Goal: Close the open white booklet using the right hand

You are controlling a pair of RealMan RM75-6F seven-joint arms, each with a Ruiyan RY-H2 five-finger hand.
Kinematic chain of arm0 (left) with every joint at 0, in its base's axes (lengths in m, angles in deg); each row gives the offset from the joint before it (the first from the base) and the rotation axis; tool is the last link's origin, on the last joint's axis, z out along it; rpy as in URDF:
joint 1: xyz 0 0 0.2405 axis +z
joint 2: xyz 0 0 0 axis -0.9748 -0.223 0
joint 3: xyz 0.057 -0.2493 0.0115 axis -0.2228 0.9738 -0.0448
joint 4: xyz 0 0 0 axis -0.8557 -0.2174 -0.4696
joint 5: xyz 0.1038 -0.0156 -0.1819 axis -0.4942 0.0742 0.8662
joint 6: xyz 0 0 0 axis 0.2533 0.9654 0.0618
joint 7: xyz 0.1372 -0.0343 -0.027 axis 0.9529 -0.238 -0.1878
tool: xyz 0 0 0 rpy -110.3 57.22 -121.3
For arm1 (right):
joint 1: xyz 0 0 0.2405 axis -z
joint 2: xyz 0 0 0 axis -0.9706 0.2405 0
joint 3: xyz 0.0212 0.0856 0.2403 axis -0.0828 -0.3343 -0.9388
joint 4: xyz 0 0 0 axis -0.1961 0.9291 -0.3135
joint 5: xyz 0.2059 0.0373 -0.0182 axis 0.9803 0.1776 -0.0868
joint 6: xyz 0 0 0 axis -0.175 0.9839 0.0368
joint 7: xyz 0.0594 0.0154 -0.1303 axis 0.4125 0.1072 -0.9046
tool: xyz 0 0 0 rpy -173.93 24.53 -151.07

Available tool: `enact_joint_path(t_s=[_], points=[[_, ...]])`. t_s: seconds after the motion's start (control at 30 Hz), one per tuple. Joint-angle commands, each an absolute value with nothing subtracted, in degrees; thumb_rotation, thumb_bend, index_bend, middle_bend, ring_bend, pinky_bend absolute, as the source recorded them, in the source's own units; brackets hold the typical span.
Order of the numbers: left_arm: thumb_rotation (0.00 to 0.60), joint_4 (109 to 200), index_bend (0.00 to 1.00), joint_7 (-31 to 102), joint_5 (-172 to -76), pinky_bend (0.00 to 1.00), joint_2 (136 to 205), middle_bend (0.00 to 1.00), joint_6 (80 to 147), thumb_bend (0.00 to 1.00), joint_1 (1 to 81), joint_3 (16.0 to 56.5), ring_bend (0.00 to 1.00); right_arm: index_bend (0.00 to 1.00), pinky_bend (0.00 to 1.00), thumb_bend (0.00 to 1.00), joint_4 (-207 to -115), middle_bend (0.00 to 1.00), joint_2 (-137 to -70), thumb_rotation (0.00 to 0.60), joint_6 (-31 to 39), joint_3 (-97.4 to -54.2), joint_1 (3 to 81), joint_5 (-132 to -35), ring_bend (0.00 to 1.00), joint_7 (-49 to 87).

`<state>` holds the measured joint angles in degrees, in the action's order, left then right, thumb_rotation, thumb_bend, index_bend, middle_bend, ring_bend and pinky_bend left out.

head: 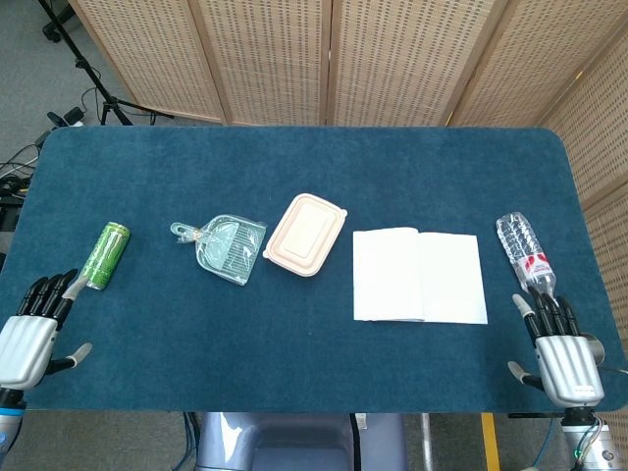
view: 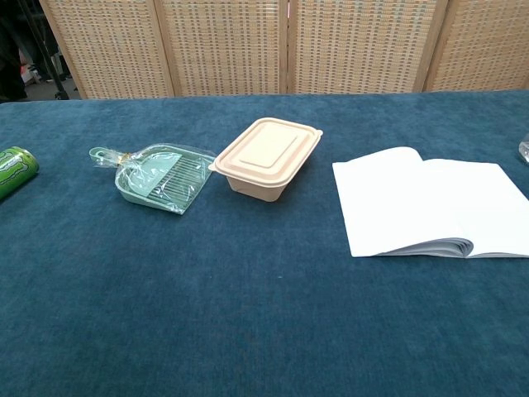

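Note:
The white booklet lies open and flat on the blue table, right of centre; the chest view shows the booklet with its pages fanned along the near edge. My right hand hovers over the table's near right corner, fingers extended and apart, holding nothing, a short way right of and below the booklet. At the near left corner hovers my left hand, also spread and empty. Neither hand appears in the chest view.
A clear water bottle lies just beyond my right hand, right of the booklet. A beige lidded food box, a wrapped green dustpan and a green can lie to the left. Woven screens stand behind the table.

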<state>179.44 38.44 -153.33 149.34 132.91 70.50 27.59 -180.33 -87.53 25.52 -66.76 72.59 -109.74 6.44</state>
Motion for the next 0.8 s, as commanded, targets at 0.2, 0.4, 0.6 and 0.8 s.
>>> enact_joint_path(t_s=[0.2,0.4,0.6,0.8], points=[[0.6,179.6,0.0,38.38,-153.63,0.0,149.18,0.0,132.86,0.19,70.51,27.39,0.0,0.06,0.0,0.0,-180.68,0.0,-88.26,0.6,25.63,-66.38,72.54,-110.67,0.0,5.3],[0.6,179.57,0.0,38.25,-153.96,0.0,149.23,0.0,132.67,0.19,70.35,27.29,0.0,0.06,0.0,0.0,-182.66,0.0,-88.85,0.6,25.11,-66.37,71.97,-111.43,0.0,2.55],[0.6,179.03,0.0,37.16,-153.67,0.0,149.08,0.0,132.58,0.19,70.24,27.47,0.0,0.06,0.0,0.0,-186.59,0.0,-90.17,0.6,22.82,-66.98,70.69,-110.18,0.0,-2.32],[0.6,178.88,0.0,36.51,-153.89,0.0,148.98,0.0,132.48,0.19,70.13,27.39,0.0,0.06,0.0,0.0,-189.88,0.0,-93.41,0.6,19.18,-68.41,68.16,-107.94,0.0,-8.03]])
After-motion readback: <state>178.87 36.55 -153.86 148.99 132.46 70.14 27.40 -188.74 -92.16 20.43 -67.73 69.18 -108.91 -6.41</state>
